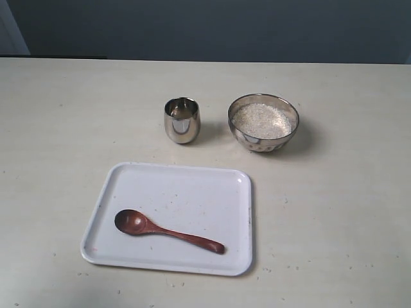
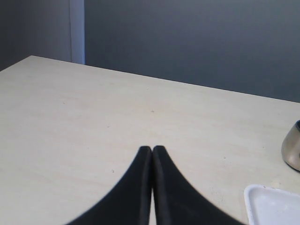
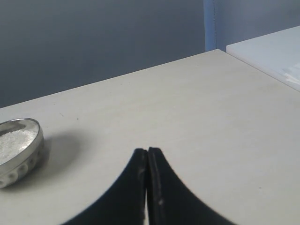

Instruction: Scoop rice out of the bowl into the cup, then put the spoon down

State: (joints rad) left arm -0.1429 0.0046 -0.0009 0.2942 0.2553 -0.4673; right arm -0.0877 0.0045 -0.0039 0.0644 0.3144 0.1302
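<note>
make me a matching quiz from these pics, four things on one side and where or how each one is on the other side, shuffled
Things:
1 spoon
2 cup
3 bowl
4 left gripper

States:
a holds white rice
b shut, holding nothing
c lies on the white tray
d stands upright on the table, beside the bowl

Pairs: 1-c, 2-d, 3-a, 4-b

Table (image 1: pixel 51 128): pale cream top, faintly speckled, fills the foreground | Wall (image 1: pixel 212 29): plain dark blue-grey, directly behind the table's far edge | Strip (image 2: pixel 77 28): pale vertical band on the wall above a table corner | Light: soft, even, faint shadows
</note>
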